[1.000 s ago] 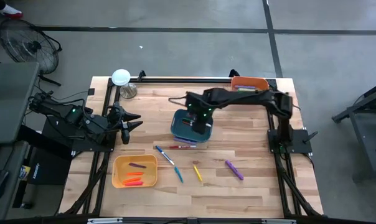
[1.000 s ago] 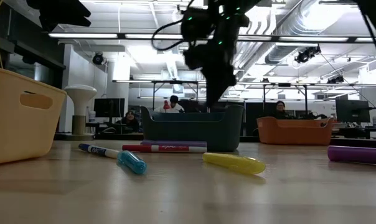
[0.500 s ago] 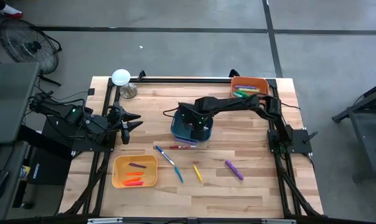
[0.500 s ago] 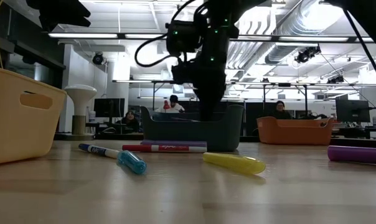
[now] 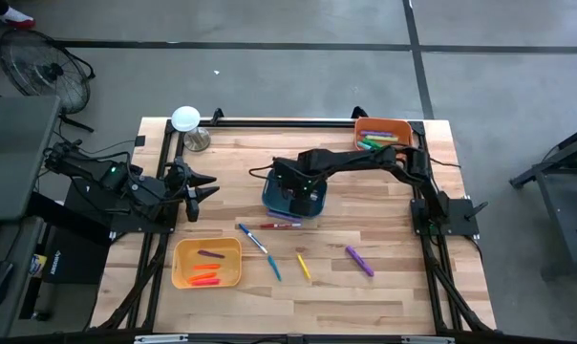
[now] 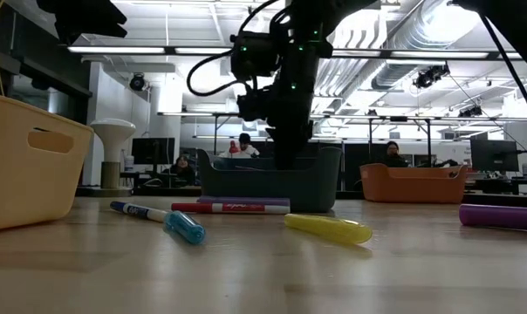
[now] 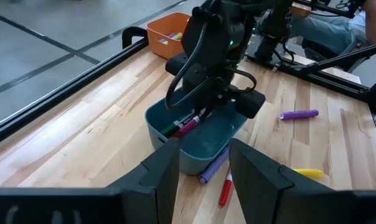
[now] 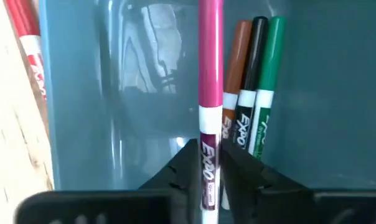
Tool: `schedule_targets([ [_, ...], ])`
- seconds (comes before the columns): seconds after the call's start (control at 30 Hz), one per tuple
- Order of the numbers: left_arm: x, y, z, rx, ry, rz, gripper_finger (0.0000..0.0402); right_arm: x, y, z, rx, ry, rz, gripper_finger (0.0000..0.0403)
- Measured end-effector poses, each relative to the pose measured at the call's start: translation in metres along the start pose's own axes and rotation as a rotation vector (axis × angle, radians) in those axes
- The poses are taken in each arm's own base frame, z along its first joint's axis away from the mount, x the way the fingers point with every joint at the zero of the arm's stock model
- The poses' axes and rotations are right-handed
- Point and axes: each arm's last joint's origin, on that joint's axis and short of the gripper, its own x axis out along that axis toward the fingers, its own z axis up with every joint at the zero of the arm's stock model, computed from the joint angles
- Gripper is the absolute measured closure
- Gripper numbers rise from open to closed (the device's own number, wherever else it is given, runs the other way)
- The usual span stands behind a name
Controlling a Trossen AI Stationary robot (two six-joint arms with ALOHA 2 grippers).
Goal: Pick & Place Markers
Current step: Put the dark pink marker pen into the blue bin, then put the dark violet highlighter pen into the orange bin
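Over the table's middle: right gripper [image 5: 295, 188] reaches down into the teal bin [image 5: 272, 202], between its walls.
Held thing: pink marker [image 8: 210, 99], white-barrelled at its printed end, lies between the right jaws; they stand narrowly around its barrel, and whether they grip or have begun to let go cannot be told.
Key relation: the marker's long axis runs straight ahead of the jaws, parallel to the brown, black and green markers [image 8: 253, 93] lying just beside it on the bin floor (so a release would probably lay it alongside them).
Left gripper [image 5: 195, 189]: waits at the table's left edge, jaws apart and empty, well apart from the bin; the right arm is plainly the nearer.
Loose markers: red marker [image 5: 280, 225] just beside the bin; blue-capped marker [image 5: 252, 238], yellow marker [image 5: 304, 267] and purple marker [image 5: 358, 260] farther toward the front.
Other bins: yellow bin [image 5: 179, 264] and orange bin [image 5: 395, 125], each holding markers.
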Motion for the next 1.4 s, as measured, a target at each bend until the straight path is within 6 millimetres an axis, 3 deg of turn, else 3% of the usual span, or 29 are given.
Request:
schedule_targets([
  [0.17,0.000,0.000,0.000,0.000,0.000,-0.001,0.0264,0.000,0.003,0.000,-0.005,0.001,0.012,0.0308],
  [0.4,0.000,0.000,0.000,0.001,0.001,-0.001,0.0264,-0.003,0.009,-0.001,-0.010,0.001,0.008,0.0288],
  [0.73,0.000,0.000,0.000,0.000,0.007,-0.011,0.0264,-0.046,0.008,0.019,0.040,-0.066,-0.062,0.0285],
  [0.9,0.000,-0.001,0.000,0.000,0.012,-0.019,0.0264,-0.071,0.007,0.024,0.146,-0.068,-0.067,0.0284],
  [1.17,0.000,-0.001,0.000,0.001,0.012,-0.019,0.0264,-0.102,0.009,0.020,0.332,-0.006,-0.034,0.0284],
  [1.4,0.000,-0.001,0.000,0.001,0.012,-0.019,0.0264,-0.110,0.028,0.008,0.343,0.094,-0.046,0.0284],
])
